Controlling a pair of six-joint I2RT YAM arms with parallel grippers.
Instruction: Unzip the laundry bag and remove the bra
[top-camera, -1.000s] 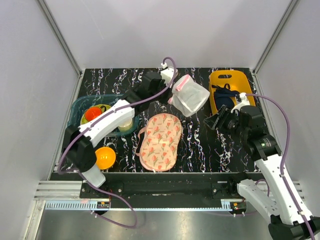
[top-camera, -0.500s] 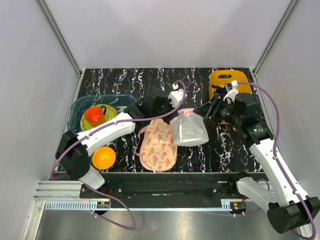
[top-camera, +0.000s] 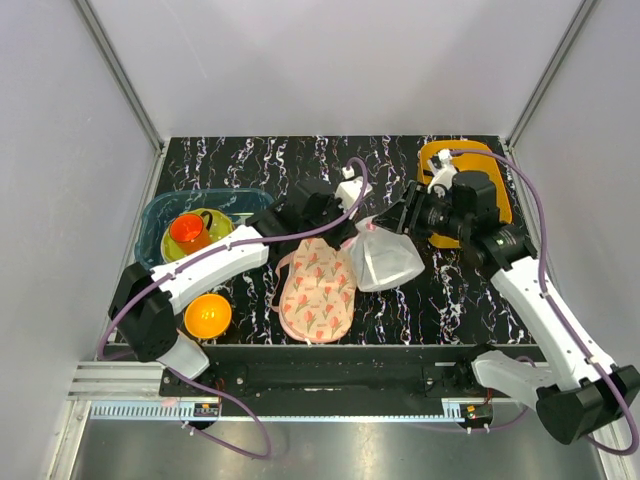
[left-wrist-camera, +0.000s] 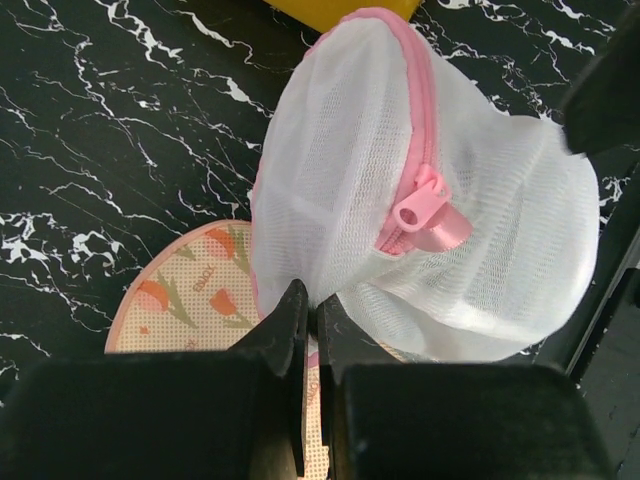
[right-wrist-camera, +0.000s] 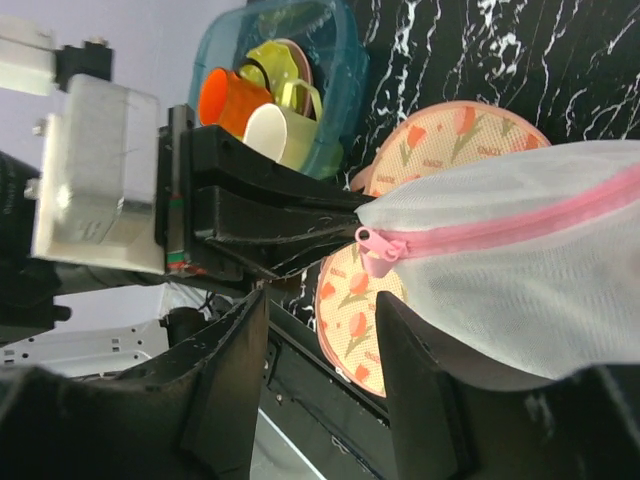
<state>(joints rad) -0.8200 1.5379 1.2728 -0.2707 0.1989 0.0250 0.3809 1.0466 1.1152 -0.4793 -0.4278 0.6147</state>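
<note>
- Overhead view, near edge of the worktop (top-camera: 440, 300): an orange bowl (top-camera: 208, 315) sits at the left. A floral pad (top-camera: 318, 285) lies flat at centre.
- Just behind the pad's right edge, the laundry bag (top-camera: 385, 262) sits between the two hands. From overhead I cannot tell whether its underside touches the worktop.
- Left wrist view only: the left hand (left-wrist-camera: 310, 305) is fully closed, pinching a fold of the bag's white mesh at its lower left. The zipper pull (left-wrist-camera: 425, 210) lies on the pink trim, facing this camera.
- Right wrist view only: the right hand (right-wrist-camera: 320, 300) stands partly open and holds nothing. The zipper pull lies just beyond its fingertips, nearer the right-hand finger. The pink zip runs closed from the pull onward.
- The bra cannot be made out through the mesh in any view.
- Farther left, a teal bin (top-camera: 150, 215) holds an orange cup (top-camera: 186, 229). At the far right, a yellow tray (top-camera: 492, 170) is largely covered by the right arm.
- Change from one second ago: the bag was then farther back, beside the yellow tray, and the right hand was well apart from it. The bag is now nearer the centre, with the right hand at its zip end.
</note>
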